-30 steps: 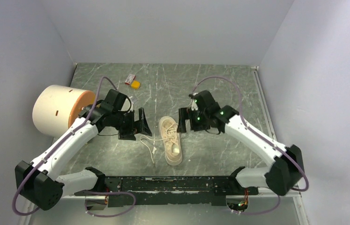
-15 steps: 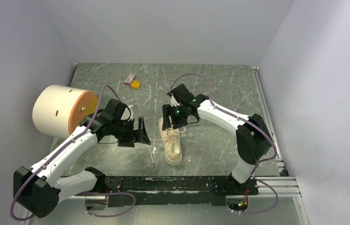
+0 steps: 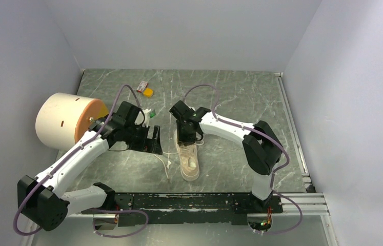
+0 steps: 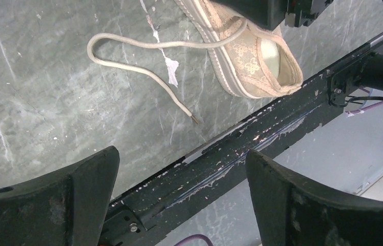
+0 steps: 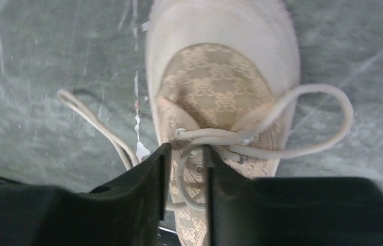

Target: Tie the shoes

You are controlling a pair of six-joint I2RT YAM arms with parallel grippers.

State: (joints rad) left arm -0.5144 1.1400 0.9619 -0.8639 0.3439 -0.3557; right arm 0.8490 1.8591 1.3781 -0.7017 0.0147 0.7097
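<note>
The cream shoe (image 3: 189,160) lies mid-table, heel toward the arms. Seen from the right wrist, its toe (image 5: 220,41) points away and one white lace (image 5: 327,128) loops out to the right. My right gripper (image 3: 185,137) is down over the lacing; its jaws (image 5: 185,154) stand a narrow gap apart, with a curved lace strand (image 5: 181,177) between them that is not pinched. My left gripper (image 3: 154,143) hovers left of the shoe, wide open and empty (image 4: 181,169). Below it, a loose lace (image 4: 143,61) trails from the shoe (image 4: 253,61) across the table.
A large cream-and-orange cylinder (image 3: 66,120) lies at the left. A small yellow piece (image 3: 148,93) and a red-and-white piece (image 3: 141,86) sit at the back. The black base rail (image 3: 194,201) runs along the near edge, close behind the shoe's heel (image 4: 261,138).
My right arm has swung in from the shoe's right side to over its lacing, and its jaws have narrowed around a lace strand. The left gripper has shifted slightly and stayed open.
</note>
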